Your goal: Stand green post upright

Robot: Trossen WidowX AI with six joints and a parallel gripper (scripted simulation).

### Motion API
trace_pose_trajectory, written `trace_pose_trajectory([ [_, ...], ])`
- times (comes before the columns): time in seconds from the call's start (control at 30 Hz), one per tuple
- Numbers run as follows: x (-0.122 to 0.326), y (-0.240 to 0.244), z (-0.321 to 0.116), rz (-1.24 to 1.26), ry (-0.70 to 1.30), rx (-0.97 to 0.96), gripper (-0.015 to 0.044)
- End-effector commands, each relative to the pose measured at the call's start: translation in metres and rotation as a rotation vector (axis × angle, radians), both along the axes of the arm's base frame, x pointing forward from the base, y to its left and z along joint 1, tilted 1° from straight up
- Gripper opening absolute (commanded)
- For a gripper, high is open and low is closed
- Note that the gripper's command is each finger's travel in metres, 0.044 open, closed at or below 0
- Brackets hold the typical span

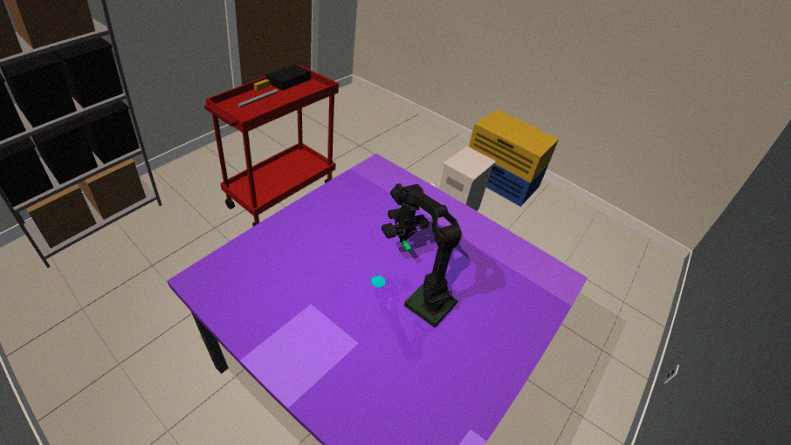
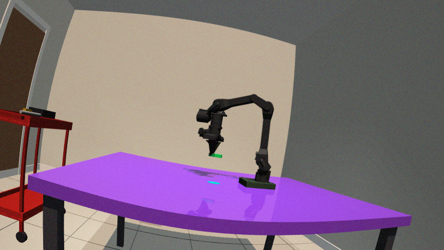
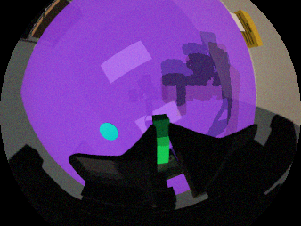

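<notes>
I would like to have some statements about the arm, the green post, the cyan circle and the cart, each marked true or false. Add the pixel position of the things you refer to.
1. The hand (image 1: 405,241) (image 2: 211,154) (image 3: 160,127) is shut on the green post (image 1: 406,245) (image 2: 216,156) (image 3: 163,154). True.
2. The post stands upright. False: it lies roughly level in the grip.
3. The post is off the table (image 1: 265,287) (image 2: 139,192) (image 3: 89,53). True.
4. The cyan circle (image 1: 378,281) (image 2: 213,182) (image 3: 109,131) is under the arm's base plate (image 1: 412,304) (image 2: 245,183). False: it lies beside it.
5. The cart (image 1: 287,116) (image 2: 66,125) is red. True.
</notes>
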State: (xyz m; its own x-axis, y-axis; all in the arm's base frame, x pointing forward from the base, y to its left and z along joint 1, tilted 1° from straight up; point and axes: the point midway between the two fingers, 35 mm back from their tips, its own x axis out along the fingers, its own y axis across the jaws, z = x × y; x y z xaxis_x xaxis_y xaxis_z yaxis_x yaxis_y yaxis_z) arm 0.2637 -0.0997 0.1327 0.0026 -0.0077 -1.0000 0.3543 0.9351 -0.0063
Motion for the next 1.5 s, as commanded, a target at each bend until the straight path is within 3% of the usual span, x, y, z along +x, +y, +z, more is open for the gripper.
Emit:
trace_pose_trajectory([
  [0.0,0.002,0.013,0.005,0.094,-0.008,-0.001,0.0023],
  [1.47,-0.018,0.147,0.021,1.188,-0.004,0.002,0.0023],
])
